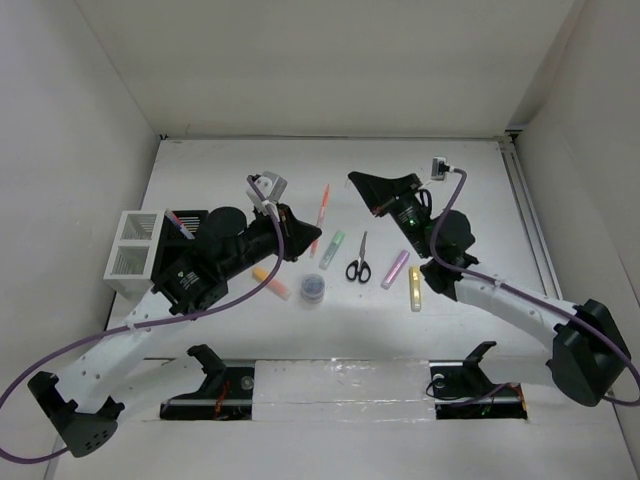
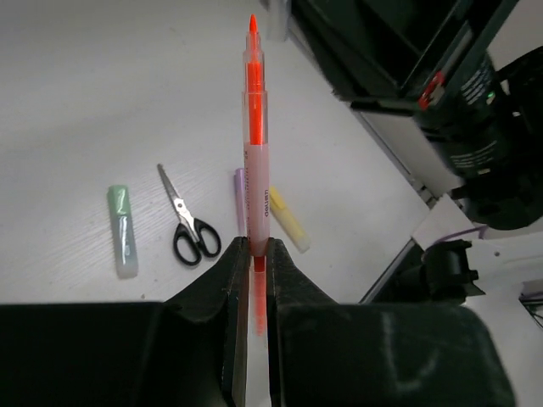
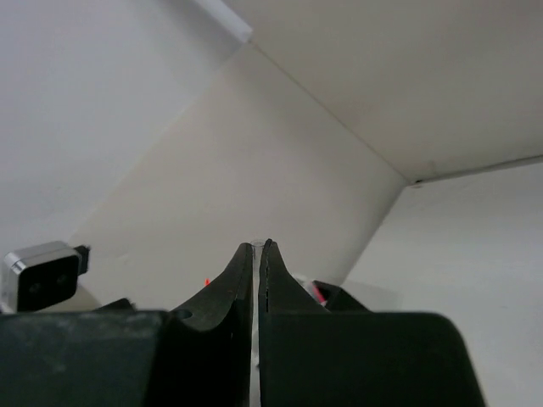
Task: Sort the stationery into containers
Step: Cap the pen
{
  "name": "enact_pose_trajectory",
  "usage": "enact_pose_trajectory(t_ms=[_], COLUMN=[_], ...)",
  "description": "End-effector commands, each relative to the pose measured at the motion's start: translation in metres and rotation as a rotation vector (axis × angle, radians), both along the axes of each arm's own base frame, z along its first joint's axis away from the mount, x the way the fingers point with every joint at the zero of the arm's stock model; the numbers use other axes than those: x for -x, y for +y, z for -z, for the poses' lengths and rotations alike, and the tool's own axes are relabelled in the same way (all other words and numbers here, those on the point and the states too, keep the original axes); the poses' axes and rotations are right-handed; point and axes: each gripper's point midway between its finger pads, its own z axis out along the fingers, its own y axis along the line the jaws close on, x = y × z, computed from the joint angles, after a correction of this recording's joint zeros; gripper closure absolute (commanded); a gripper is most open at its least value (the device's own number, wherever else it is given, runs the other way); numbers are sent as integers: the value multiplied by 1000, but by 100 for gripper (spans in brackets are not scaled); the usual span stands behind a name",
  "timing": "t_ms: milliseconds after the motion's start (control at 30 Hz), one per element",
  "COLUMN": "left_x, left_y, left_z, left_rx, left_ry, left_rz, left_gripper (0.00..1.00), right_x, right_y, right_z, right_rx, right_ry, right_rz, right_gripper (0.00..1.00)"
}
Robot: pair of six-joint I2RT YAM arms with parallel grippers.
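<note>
My left gripper (image 1: 305,243) (image 2: 257,246) is shut on the thin orange pen (image 1: 322,208) (image 2: 254,127), which sticks out to both sides of the fingertips above the table. Below it lie a green highlighter (image 1: 332,247) (image 2: 123,229), black-handled scissors (image 1: 359,262) (image 2: 188,225), a pink highlighter (image 1: 395,268) and a yellow highlighter (image 1: 415,288) (image 2: 288,222). An orange highlighter (image 1: 272,283) and a small round tub (image 1: 314,288) lie nearer the arm bases. My right gripper (image 1: 358,180) (image 3: 257,246) is raised, shut and aimed at the left wall. The white mesh organiser (image 1: 135,255) stands at the left. The black holder (image 1: 178,222) beside it has a pen in it.
White walls close in the table on the left, back and right. The left arm's body partly covers the black holder. The right arm (image 2: 475,127) reaches across close to the held pen's right side.
</note>
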Motion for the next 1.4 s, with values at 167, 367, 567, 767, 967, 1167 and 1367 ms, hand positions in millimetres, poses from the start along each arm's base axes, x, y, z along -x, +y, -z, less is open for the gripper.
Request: enact_pose_trajectory(t_ms=[167,367,567,767,967,1167,1367], left_x=[24,25,25,23,25,24,26], left_y=[-22,-23,-22,-22,-20,-18,-17], left_z=[-26,-21,-21,-21,-24,-28,-31], left_rx=[108,102,97,96,96,107,112], left_ry=[-94,-85,-92,-93,-108,-123,-130], left_rz=[191,200,201,192,193,184,184], left_gripper=[100,100,100,100,100,100,100], right_x=[40,39,39,42,45,50,50], right_y=[-13,-12,-6,0,8,11,18], right_z=[-66,-71,-67,-57,-42,-44,-38], right_rx=[-282,-261,-260,-241,-233,-235,-225], right_ry=[-187,-191,-192,-170,-135,-144,-137], right_rz=[-61,-53,-75,-105,-147,-166,-182], right_gripper=[100,100,100,100,100,100,100])
